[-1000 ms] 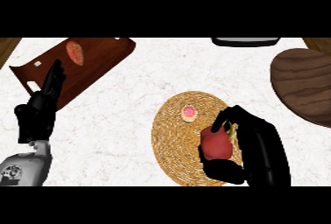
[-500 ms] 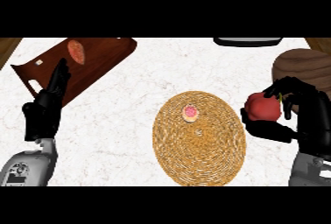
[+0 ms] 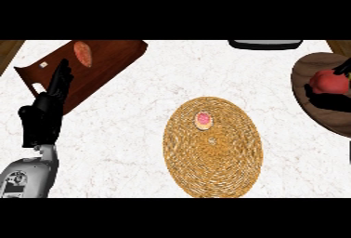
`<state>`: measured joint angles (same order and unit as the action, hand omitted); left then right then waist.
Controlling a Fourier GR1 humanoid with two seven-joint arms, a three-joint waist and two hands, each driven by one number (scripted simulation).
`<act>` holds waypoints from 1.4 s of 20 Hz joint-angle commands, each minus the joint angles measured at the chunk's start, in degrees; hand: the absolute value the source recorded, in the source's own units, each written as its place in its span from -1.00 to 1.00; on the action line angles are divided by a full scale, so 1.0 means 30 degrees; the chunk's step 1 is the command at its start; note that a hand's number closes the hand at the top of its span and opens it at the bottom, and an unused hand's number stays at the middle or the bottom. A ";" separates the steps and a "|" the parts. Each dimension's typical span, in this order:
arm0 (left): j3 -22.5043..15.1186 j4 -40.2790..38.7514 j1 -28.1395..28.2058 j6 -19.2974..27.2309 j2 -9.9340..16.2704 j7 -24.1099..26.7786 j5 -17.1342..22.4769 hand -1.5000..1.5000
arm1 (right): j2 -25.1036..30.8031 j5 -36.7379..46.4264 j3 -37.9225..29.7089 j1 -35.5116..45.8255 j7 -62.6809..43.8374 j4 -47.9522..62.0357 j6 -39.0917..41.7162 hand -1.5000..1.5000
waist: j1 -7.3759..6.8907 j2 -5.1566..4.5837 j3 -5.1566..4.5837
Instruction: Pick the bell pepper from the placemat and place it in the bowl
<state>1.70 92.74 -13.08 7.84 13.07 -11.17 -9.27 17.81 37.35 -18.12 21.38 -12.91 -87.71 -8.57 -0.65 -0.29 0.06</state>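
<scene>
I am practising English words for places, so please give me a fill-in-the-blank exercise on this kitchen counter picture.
1. The red bell pepper is over the brown ____ at the view's right edge.
2. The left hand rests open over the edge of the wooden serving ____.
3. A small pink item lies on the woven ____.

Missing words: bowl, tray, placemat
</scene>
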 commanded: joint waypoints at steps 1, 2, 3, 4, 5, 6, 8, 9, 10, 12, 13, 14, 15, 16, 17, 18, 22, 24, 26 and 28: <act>0.0201 -0.0909 0.0047 -0.0293 -0.0016 0.1181 0.0171 0.00 | 0.1720 0.0651 -0.1249 0.0575 0.2883 0.4352 -0.1483 1.00 | -0.0024 -0.0053 -0.0004; 0.0134 -0.0810 -0.0871 -0.0314 0.0020 0.0060 0.0106 0.00 | 0.2454 0.0795 -0.1507 0.1320 0.3234 0.5607 -0.1519 1.00 | -0.0054 -0.0064 0.0004; 0.0177 0.0151 -0.0489 -0.0490 0.0321 -0.0354 0.0157 0.00 | 0.2718 0.2004 -0.1251 0.1684 0.3273 0.6527 -0.2397 1.00 | -0.0308 -0.0077 0.0011; -0.0339 0.0628 0.0503 -0.0300 -0.0195 0.0023 -0.0025 0.00 | 0.2930 0.2462 -0.1429 0.2051 0.3471 0.7761 -0.3145 1.00 | -0.0451 -0.0085 0.0012; 0.0458 0.0264 0.0238 -0.0716 0.0464 0.0098 0.0408 0.00 | 0.3518 0.2213 -0.1760 0.2691 0.3826 0.8756 -0.3123 1.00 | -0.0323 -0.0061 0.0004; -0.0002 0.0053 0.0125 -0.0566 -0.0019 0.0102 0.0247 0.00 | 0.3813 0.2633 -0.1671 0.2897 0.4629 1.0202 -0.3631 1.00 | -0.0394 -0.0122 0.0013; -0.0156 -0.0508 -0.0893 0.0120 -0.0460 -0.0159 -0.0302 0.00 | 0.4257 0.2421 -0.2120 0.2952 0.6475 1.2375 -0.4621 1.00 | -0.0239 -0.0127 0.0023; -0.0233 -0.0369 0.0162 -0.0361 -0.0432 0.0622 0.0013 0.00 | 0.4351 0.2099 -0.2609 0.3715 0.7191 1.3994 -0.5430 1.00 | -0.0373 -0.0127 0.0023; 0.0047 -0.0714 -0.0498 -0.0765 -0.0024 0.0455 0.0229 0.00 | 0.4507 0.2399 -0.2658 0.4297 0.7242 1.5381 -0.5873 1.00 | -0.0430 -0.0169 0.0027; -0.0267 -0.0603 0.0015 -0.0104 -0.0614 0.0957 -0.0216 0.00 | 0.5031 0.2061 -0.3184 0.5036 0.8292 1.7720 -0.6242 1.00 | -0.0631 -0.0238 0.0046; 0.0290 -0.0482 -0.0060 -0.0840 0.0026 0.0941 0.0458 0.00 | 0.5423 0.1007 -0.3864 0.5803 0.8417 1.8431 -0.5286 1.00 | -0.0698 -0.0238 0.0051; 0.0168 -0.0676 -0.0511 -0.0639 -0.0125 0.0509 0.0256 0.00 | 0.4770 0.0461 -0.4252 0.5531 0.8834 1.8918 -0.5636 1.00 | -0.0674 -0.0279 0.0070; -0.0216 -0.0403 -0.1009 -0.0201 -0.0461 0.0124 -0.0223 0.00 | 0.5008 0.0649 -0.4105 0.6437 0.7994 1.9685 -0.4998 1.00 | -0.0611 -0.0226 0.0055; -0.0335 -0.0564 -0.0834 -0.0231 -0.0582 0.0439 -0.0219 0.00 | 0.5339 0.0317 -0.4298 0.6005 0.8965 2.0390 -0.4216 -1.00 | -0.0757 -0.0343 0.0083; -0.0890 0.0189 -0.0335 -0.0129 -0.0867 -0.0014 -0.0510 0.00 | 0.5747 0.0186 -0.4423 0.6696 0.8928 2.0919 -0.3648 -1.00 | -0.0984 -0.0331 0.0096; -0.0673 -0.0108 0.0048 -0.0268 -0.0805 0.0801 -0.0274 0.00 | 0.5770 -0.0429 -0.4762 0.6634 0.9852 2.1224 -0.2983 -1.00 | -0.0933 -0.0346 0.0093; -0.0309 0.0978 -0.0324 -0.0669 -0.0216 -0.0733 0.0003 0.00 | 0.6031 -0.1665 -0.5821 0.6725 1.2370 2.2433 -0.2125 -1.00 | -0.1011 -0.0304 0.0130; 0.0479 -0.0044 -0.0757 -0.1108 0.0200 -0.0268 0.0637 0.00 | 0.6367 -0.2628 -0.6531 0.6570 1.4008 2.2629 -0.1049 -1.00 | -0.0595 -0.0289 0.0101; 0.0173 0.0297 -0.0350 -0.0927 -0.0067 0.0029 0.0417 0.00 | 0.5999 -0.2915 -0.6936 0.7183 1.4648 2.3033 -0.1977 -1.00 | -0.0918 -0.0367 0.0115; 0.0133 -0.0828 -0.0665 -0.0633 -0.0225 0.0610 -0.0028 0.00 | 0.6734 -0.3380 -0.7345 0.7376 1.4975 2.3672 -0.1074 -1.00 | -0.0586 -0.0327 0.0081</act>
<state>1.50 92.26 -14.33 6.03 12.16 -10.30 -9.19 36.41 30.08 -37.58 42.70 27.65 -19.72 -14.09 -2.96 -1.29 0.35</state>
